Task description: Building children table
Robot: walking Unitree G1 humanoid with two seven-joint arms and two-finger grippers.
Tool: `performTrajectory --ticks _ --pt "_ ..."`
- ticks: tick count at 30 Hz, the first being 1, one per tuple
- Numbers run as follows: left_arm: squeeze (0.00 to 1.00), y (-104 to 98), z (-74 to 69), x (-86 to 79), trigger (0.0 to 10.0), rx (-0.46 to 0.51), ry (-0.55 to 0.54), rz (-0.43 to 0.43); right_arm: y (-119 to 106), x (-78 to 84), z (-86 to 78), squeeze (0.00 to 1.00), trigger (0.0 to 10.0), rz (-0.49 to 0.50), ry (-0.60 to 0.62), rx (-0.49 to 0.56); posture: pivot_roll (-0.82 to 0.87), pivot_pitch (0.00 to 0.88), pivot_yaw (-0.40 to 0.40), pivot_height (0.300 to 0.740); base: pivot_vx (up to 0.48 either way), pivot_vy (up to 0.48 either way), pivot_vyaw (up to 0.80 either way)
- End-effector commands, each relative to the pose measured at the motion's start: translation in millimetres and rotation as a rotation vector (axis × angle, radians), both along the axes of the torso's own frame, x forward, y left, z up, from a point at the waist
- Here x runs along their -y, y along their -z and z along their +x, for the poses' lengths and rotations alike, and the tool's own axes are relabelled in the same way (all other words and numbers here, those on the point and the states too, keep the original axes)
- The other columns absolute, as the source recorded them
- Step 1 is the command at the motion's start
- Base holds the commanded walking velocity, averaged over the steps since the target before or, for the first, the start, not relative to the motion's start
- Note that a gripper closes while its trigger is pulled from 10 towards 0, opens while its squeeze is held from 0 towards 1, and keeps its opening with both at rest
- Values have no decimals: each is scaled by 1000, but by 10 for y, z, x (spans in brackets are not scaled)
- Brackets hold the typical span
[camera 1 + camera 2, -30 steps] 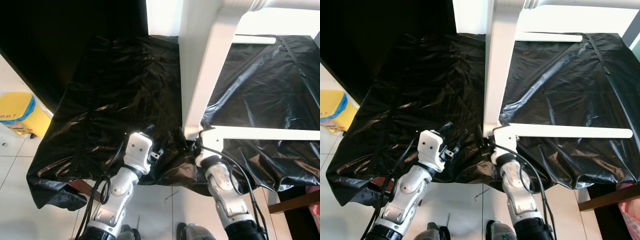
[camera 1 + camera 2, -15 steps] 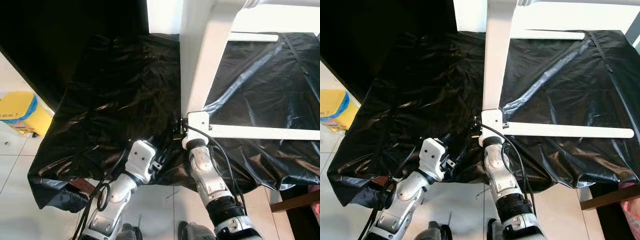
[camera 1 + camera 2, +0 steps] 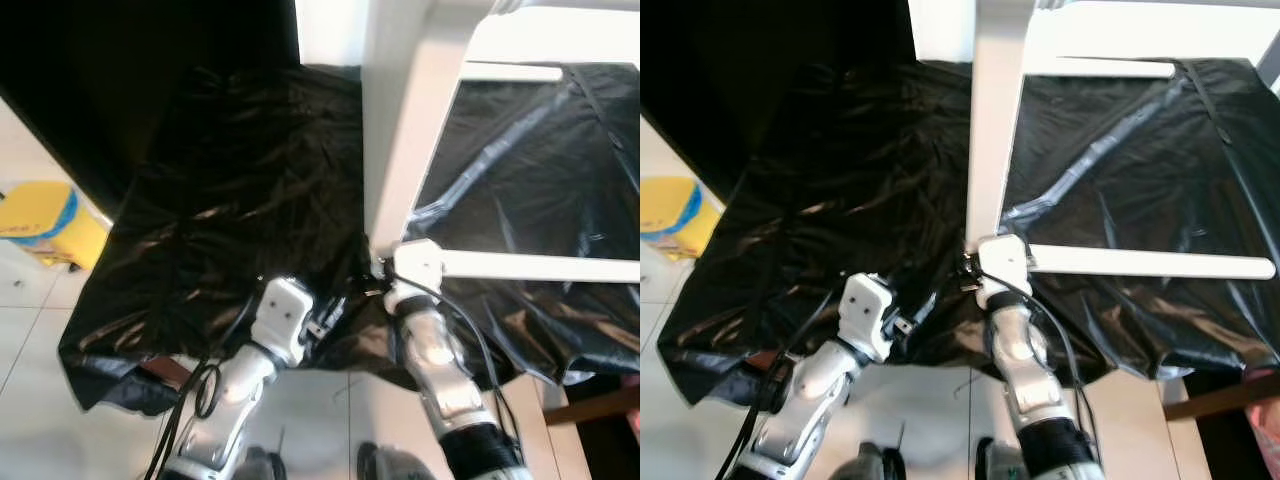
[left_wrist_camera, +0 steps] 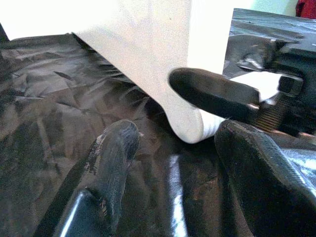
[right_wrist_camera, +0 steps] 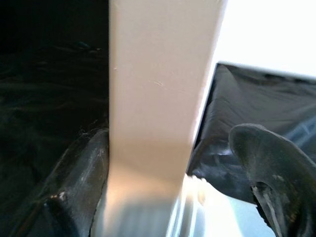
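Now the white table frame [image 3: 995, 130] stands on the worktop [image 3: 840, 180], which is covered with black plastic sheet. The right gripper [image 5: 173, 187] has released jaws on both sides of the frame's leg. The left gripper [image 4: 173, 163], also released, waits just beside the leg's foot.

No lettering, label, brand, number or sign can be read anywhere, and the yellow container [image 3: 40, 222] on the floor left of the black-covered surface [image 3: 240, 200] is too blurred to show any print.
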State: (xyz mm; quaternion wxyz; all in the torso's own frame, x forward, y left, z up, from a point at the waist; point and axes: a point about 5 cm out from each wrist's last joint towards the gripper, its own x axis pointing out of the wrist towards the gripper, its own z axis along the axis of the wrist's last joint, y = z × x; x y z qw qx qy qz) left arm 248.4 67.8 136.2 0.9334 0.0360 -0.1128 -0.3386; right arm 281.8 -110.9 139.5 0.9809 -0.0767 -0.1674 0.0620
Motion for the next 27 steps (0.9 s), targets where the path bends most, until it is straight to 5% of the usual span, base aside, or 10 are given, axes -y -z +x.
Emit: performTrajectory --ticks 1,3,7,13,16,27 --pt "0 -15 -33 49 10000 -11 71 7 -70 82 -72 0 10000 -6 2 38 -66 170 69 740 0 0 0" --pt "0 -22 -37 62 10000 -12 85 7 -90 115 -96 0 10000 -16 5 50 -66 170 69 740 0 0 0" --pt "0 -44 -152 229 10000 -14 300 50 -297 526 -228 0 10000 -115 168 155 -87 170 73 740 0 0 0" --pt "0 -27 -222 348 10000 -20 455 95 -485 723 -219 0 10000 -163 280 235 -104 170 96 740 0 0 0" --pt "0 -30 -243 484 10000 -11 583 139 -605 703 -199 0 10000 -166 257 273 -125 172 120 740 0 0 0" --pt "0 -53 -235 473 10000 -23 600 143 -387 383 -296 0 10000 -83 102 154 -124 191 128 740 0 0 0"
